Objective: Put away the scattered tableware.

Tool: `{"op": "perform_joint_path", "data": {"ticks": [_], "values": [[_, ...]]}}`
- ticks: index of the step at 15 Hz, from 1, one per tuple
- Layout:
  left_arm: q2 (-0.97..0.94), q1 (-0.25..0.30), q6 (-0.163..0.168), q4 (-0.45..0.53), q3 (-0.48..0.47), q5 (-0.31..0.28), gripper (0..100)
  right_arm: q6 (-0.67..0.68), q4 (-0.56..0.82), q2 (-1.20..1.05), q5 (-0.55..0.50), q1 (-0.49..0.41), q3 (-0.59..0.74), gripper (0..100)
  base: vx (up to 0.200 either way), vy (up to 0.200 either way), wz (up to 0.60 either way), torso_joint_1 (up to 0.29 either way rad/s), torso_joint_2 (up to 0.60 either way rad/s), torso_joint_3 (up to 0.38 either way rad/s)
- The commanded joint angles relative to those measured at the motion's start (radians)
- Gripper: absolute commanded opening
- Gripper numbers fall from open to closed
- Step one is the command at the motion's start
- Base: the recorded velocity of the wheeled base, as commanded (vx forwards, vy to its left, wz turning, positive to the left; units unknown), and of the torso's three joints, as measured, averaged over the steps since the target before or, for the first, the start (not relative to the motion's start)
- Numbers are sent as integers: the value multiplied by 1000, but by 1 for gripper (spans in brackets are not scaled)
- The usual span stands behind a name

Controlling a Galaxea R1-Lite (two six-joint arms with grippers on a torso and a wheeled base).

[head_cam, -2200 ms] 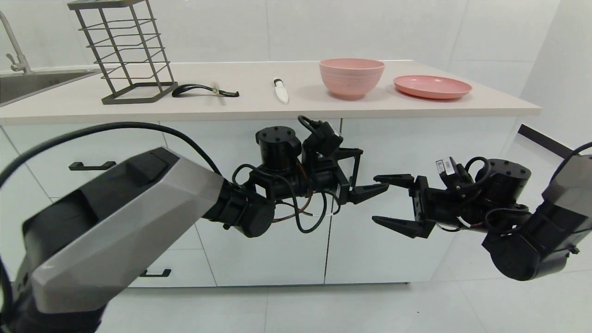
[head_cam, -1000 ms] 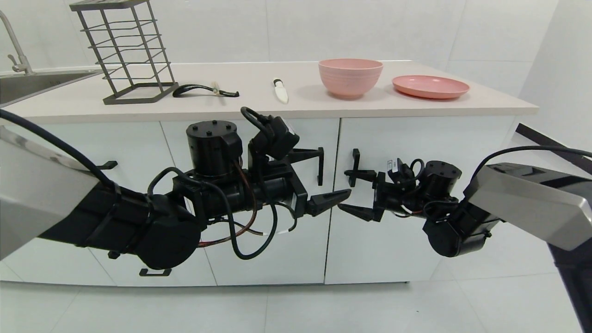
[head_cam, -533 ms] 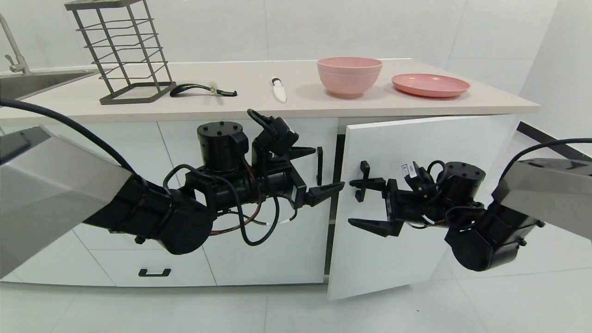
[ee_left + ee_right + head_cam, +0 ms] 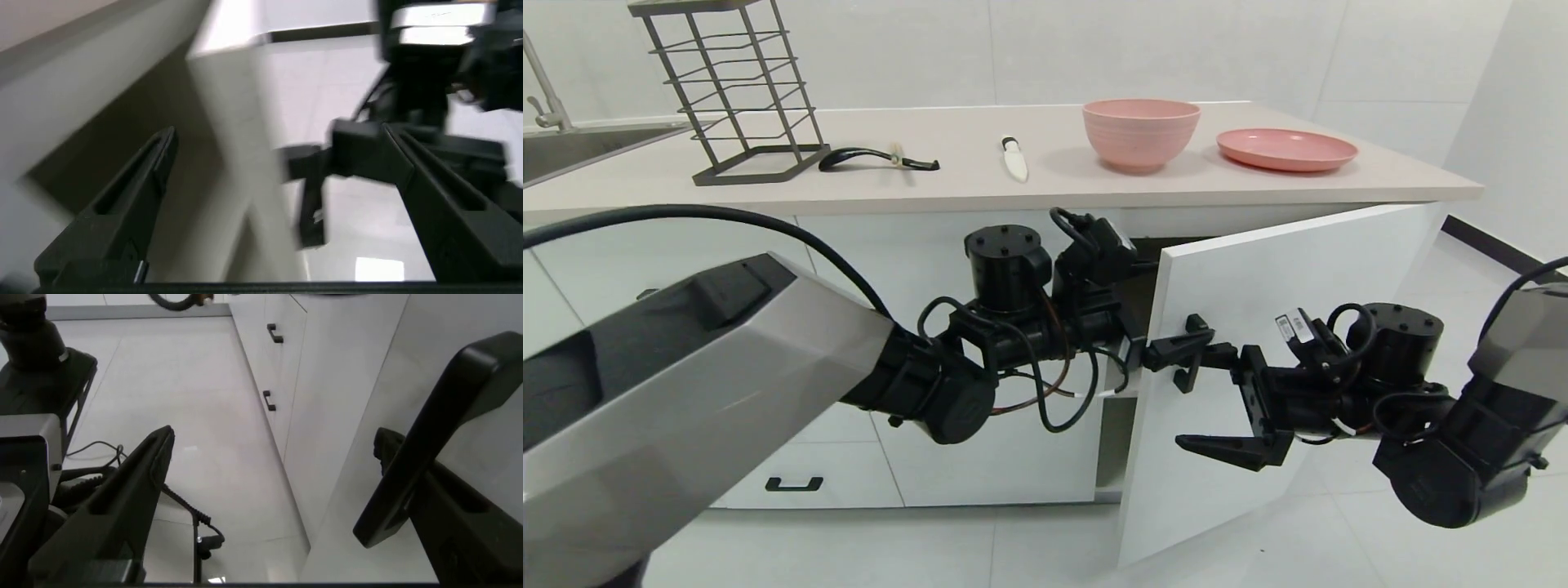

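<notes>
White cabinet door [image 4: 1282, 278]: in the head view it stands swung partway out below the beige stone-look counter [image 4: 980, 186], with a dark gap behind its free edge. I judge this to be the storage space being made ready.
Right gripper [image 4: 1172, 400]: jaws wide apart and clamping nothing. The upper finger is hooked at the door's black bar handle [image 4: 1188, 353], a hold suited to pulling the door, not squeezing it.
Left gripper [image 4: 1142, 343]: at the door's free edge and partly hidden by it, probably placed to push the door wider.
Tableware: the round pink bowl [image 4: 1141, 133] and flat pink plate [image 4: 1287, 149] sit near the counter's right end. The white-bladed knife with a black handle [image 4: 1015, 159] lies mid-counter. The black curved spoon [image 4: 874, 157] lies just beside the dark wire rack [image 4: 743, 90]. Nothing holds any of them.
Left wrist view: the fingers are spread wide with the door's edge standing between them, and nothing is gripped. The other arm's gripper shows blurred beyond.
Right wrist view: the fingers are spread wide, one close against the door face by the handle. I cannot tell whether it touches. Small black drawer pulls [image 4: 274, 333] show farther along the white fronts.
Step in hand: opening the cupboard. No tableware is stowed yet.
</notes>
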Motion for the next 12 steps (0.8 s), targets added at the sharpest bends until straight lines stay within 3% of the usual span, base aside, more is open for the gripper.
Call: {"op": "perform_joint_path", "data": {"ticks": [1,3,8,12], "values": [[58,-13,-2,3,-52,-1,100,-5,-11,-27,-1,-9,3,100,0,0,0,0,0,0],[84,-27,-2,-12,-91,-8,100,-6,-11,-22,-2,-24,0,100,0,0,0,0,0,0],[65,-51,-8,-20,-80,-13,100,-9,-12,38,-4,-156,-43,100,0,0,0,0,0,0],[65,-57,-45,-15,-80,16,100,-15,-14,48,-4,-214,-45,100,0,0,0,0,0,0]]}}
